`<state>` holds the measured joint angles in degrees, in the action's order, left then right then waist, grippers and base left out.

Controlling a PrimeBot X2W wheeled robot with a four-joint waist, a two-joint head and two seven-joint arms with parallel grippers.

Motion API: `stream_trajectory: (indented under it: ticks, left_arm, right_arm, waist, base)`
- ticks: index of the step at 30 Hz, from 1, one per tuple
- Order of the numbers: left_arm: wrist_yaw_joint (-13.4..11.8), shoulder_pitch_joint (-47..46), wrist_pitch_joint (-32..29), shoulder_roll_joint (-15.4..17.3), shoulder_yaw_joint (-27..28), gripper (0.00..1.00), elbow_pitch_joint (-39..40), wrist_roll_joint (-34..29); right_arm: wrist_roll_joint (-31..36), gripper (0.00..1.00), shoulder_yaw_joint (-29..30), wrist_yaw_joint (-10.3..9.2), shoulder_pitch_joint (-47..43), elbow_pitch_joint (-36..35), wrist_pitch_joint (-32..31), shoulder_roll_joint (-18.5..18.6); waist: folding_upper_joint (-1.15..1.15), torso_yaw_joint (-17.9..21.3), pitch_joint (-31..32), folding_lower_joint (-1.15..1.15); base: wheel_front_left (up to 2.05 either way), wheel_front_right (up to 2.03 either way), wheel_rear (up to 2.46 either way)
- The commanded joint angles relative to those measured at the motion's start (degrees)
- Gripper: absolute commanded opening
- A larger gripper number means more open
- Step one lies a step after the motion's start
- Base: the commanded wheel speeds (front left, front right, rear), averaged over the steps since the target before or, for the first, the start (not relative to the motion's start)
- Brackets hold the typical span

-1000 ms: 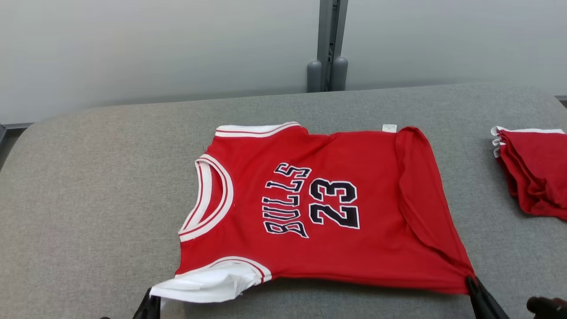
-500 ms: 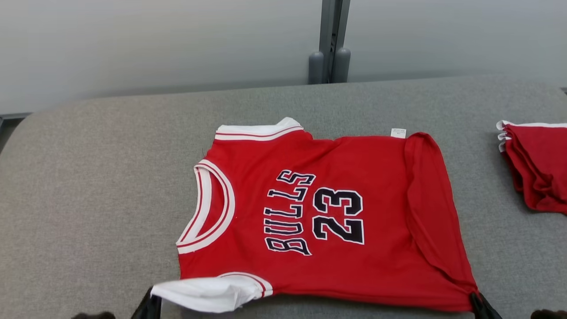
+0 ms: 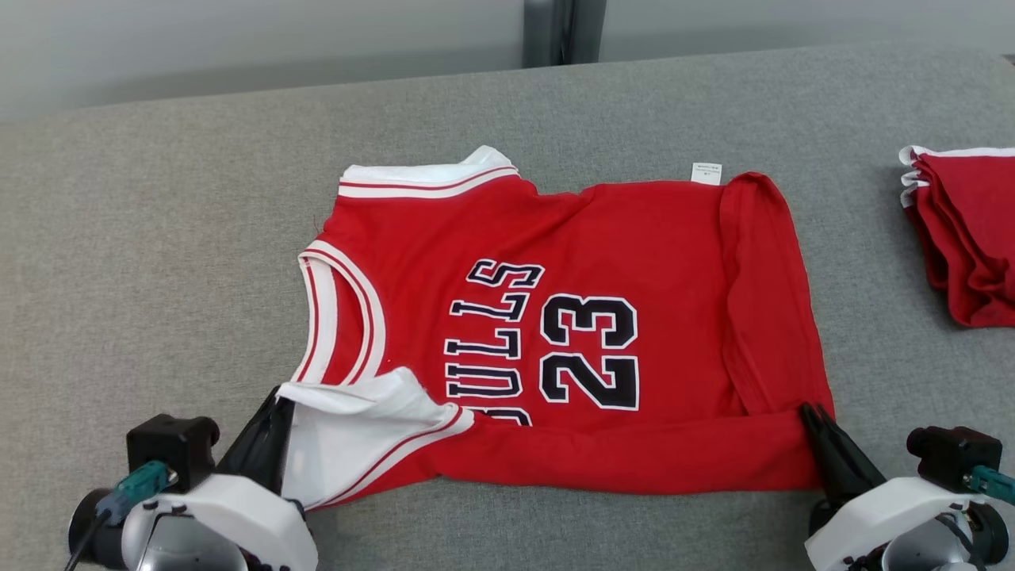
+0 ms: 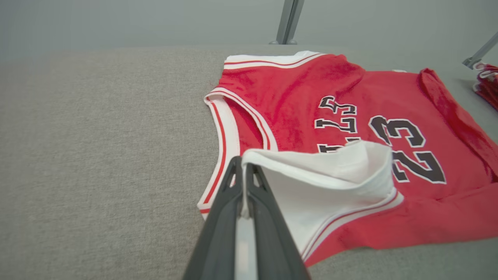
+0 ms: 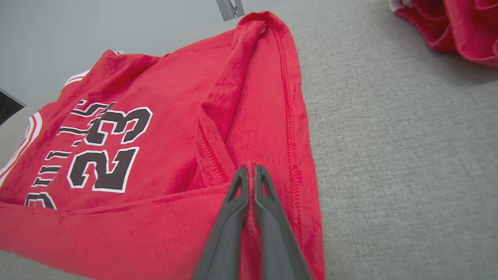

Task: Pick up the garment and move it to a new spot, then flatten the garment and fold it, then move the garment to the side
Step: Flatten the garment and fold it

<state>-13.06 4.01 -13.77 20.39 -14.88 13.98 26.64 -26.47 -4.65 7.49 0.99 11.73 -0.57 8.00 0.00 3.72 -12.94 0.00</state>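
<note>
From the head camera I see the red jersey (image 3: 634, 262) lying in the middle of the grey table (image 3: 158, 238), its neck toward the table's left edge and its hem toward the right edge, with the black lettering and number facing up. The left gripper (image 3: 273, 396) is pinched tight on the jersey's near-left corner, which is turned over so that the white inside faces up and covers the start of the lettering. The right gripper (image 3: 809, 412) is clamped on the near-right hem corner. Between them the jersey's near edge is lifted and rolled over toward the far side in a long red band. A pile of red clothes (image 3: 967, 238) sits at the table's right edge, well apart from the jersey, and a grey post (image 3: 547, 32) stands behind the far edge. On the left wrist camera I see the two dark fingers (image 4: 225, 217) pressed together with a thin white edge of cloth caught between their tips, the white flap bulging up just beside them. On the right wrist camera that gripper's jaws are closed on a ridge of red fabric next to the stitched hem.
</note>
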Motion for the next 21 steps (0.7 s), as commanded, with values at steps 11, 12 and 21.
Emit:
stream_trajectory:
  ticks: [11,12,21]
  left_arm:
    - [5.8,-10.7,8.7,-2.5,-0.9,1.00,-15.8,1.1]
    - [5.8,-10.7,8.7,-2.5,-0.9,1.00,-15.8,1.1]
    - [5.5,-8.9,21.6,-5.3,1.8,1.00,-18.7,1.1]
  right_arm:
    - [-2.7,0.93,-4.2,0.01,8.2,7.8,7.6,2.3]
    - [-2.7,0.93,-4.2,0.01,8.2,7.8,7.6,2.3]
    - [1.5,1.00,-3.8,0.01,7.3,4.6,15.0,3.2]
  waist:
    - [0.00,1.7,-4.3,0.00]
    - [0.00,1.7,-4.3,0.00]
    - [0.00,1.3,-2.4,0.00]
  base:
    - [0.00,0.00,0.00]
    - [0.00,0.00,0.00]
    - [0.00,0.00,0.00]
